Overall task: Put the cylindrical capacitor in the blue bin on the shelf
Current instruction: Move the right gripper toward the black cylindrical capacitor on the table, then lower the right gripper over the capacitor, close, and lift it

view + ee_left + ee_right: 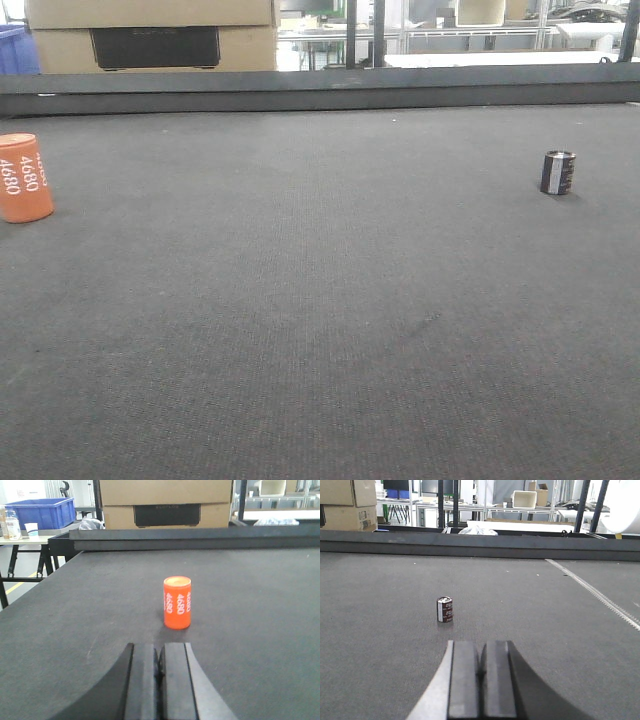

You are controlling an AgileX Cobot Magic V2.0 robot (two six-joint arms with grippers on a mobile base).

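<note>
My left fingers [154, 660] and right fingers [475, 662] are pressed closed, holding nothing. The cylindrical capacitor [444, 609] stands upright on the desk [555, 630] ahead of my right fingers, well apart from the orange 4680 cylinder [177, 602].

The number "4680" was printed twice in white, running vertically, on the orange cylinder [177, 602]. Faint lettering on the dark panel [167, 515] of the cardboard box [165, 492] and the print on the capacitor [445, 609] could not be read.
</note>
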